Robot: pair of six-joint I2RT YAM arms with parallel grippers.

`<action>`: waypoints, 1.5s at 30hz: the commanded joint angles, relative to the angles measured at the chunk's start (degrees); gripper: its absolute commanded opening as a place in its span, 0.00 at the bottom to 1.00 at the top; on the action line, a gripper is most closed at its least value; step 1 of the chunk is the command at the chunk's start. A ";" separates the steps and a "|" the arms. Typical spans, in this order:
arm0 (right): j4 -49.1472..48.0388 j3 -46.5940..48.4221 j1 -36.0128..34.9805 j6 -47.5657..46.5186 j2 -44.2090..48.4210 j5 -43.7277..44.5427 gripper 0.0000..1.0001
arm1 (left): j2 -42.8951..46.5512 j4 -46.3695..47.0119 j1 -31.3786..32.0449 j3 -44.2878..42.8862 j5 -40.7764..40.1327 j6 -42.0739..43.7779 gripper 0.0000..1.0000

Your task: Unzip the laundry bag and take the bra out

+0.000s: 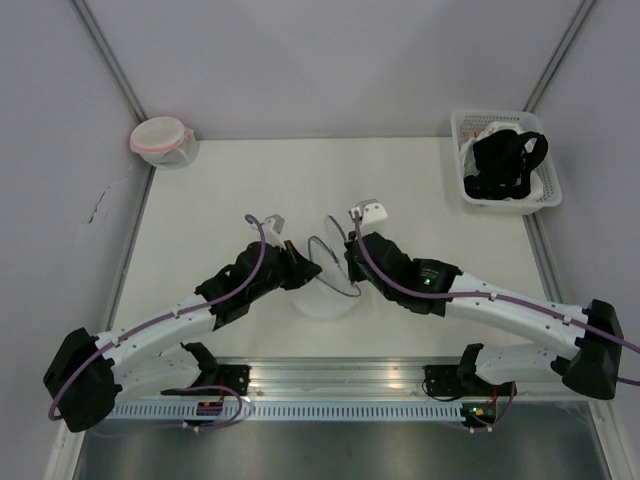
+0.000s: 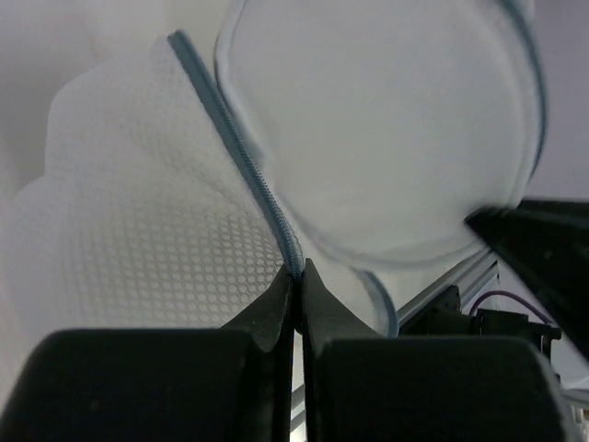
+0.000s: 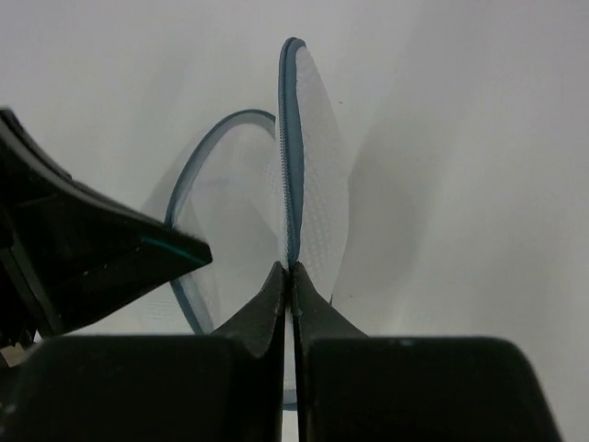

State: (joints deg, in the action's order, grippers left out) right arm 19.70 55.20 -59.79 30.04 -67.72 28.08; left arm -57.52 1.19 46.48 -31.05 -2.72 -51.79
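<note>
The laundry bag [image 1: 326, 292], white mesh with a grey-blue rim, sits at mid-table between my two arms, its round flap standing up. My left gripper [image 1: 301, 268] is shut on the blue zip rim [image 2: 267, 198], with mesh [image 2: 138, 230] to its left. My right gripper [image 1: 347, 262] is shut on the rim's opposite edge [image 3: 290, 138]. In the wrist views both pairs of jaws pinch the rim at their tips: the left gripper [image 2: 297, 273] and the right gripper [image 3: 288, 268]. The black bra [image 1: 510, 160] lies in the white basket at the back right. No dark fabric shows through the mesh.
The white slotted basket [image 1: 468, 190] stands at the back right corner. A round white pouch with a pink rim [image 1: 160, 140] lies at the back left corner. Grey walls bound the table on three sides. An aluminium rail [image 1: 330, 372] runs along the near edge.
</note>
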 commanded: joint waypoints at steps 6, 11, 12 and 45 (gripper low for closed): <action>11.58 8.61 -9.64 -10.96 -8.65 21.75 0.00 | -9.36 14.54 -0.07 -4.99 -2.02 1.87 0.44; 11.50 7.38 -10.08 -13.51 -7.43 27.99 0.01 | -7.98 14.54 -0.07 -2.01 -4.04 -1.47 0.82; 11.50 7.20 -10.08 -13.95 -7.34 28.87 0.00 | -7.01 14.28 -0.07 -0.69 -5.35 -1.82 0.91; 9.22 8.00 -17.99 -27.94 -15.08 13.25 0.55 | 39.58 -19.65 -0.07 6.61 -16.53 -7.89 1.00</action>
State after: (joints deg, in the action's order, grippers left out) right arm 31.40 63.11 -76.20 1.89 -85.56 49.63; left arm -18.98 -17.28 46.48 -24.67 -18.09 -57.82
